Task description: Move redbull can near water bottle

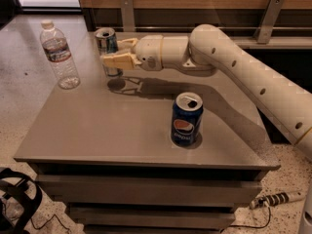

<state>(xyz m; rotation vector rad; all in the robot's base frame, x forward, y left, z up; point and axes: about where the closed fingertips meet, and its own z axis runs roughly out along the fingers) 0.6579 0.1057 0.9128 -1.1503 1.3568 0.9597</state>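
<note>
The redbull can [107, 44], slim and silver-blue, is upright between the fingers of my gripper [116, 53] and held a little above the grey table [97, 126], its shadow below it. The gripper is shut on the can at the table's back left. The water bottle [59, 55], clear with a white cap and a label band, stands upright at the table's far left edge, about a hand's width to the left of the can.
A wider dark blue Pepsi can [186, 120] stands upright right of the table's centre, in front of my white arm [234, 62]. A wooden wall with metal brackets [126, 11] runs behind the table. A power strip [275, 199] lies on the floor at the right.
</note>
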